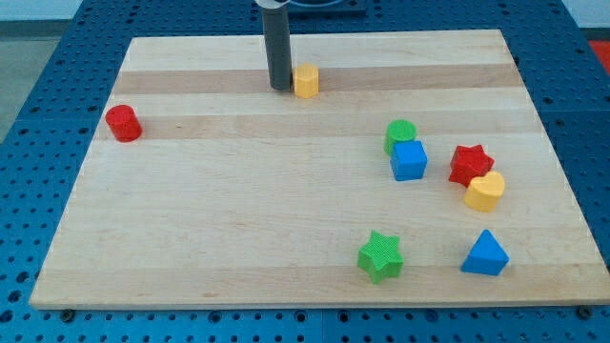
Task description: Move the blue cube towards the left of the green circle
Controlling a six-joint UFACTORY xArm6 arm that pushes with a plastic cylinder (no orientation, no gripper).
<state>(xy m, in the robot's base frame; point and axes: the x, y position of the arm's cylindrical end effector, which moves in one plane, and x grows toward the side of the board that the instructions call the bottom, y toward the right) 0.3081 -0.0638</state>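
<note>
**benchwatcher:** So how far along is this one? Looks to me like barely started.

**rodpusher:** Yeah, pretty much nothing done yet, going by how things lie. The blue cube (409, 160) is sitting right up against the green circle (400, 134), just below it toward the view's bottom and a hair to the view's right. They look like they're touching. It's meant to end up on the green circle's left, and that spot is bare wood right now.

**benchwatcher:** And where's my tip?

**rodpusher:** My tip (280, 89) is well apart from the green circle, up toward the view's top and off to its left, planted just beside a small yellow block (306, 81). Can't tell if it's actually touching that one. There's no claw on this rig at all, just the straight rod, so nothing to call apart or together.

**benchwatcher:** So what's left?

**rodpusher:** Basically all of it, I'd say. The tip needs to get round to the cube's right side and shove it leftward past the green circle without dragging the circle along. Red star (470, 163) and yellow heart (485, 191) sit to the right of the circle, near that approach, so it's a bit tight. The rest of the bench (238, 219) stuff is out of the way.
</note>
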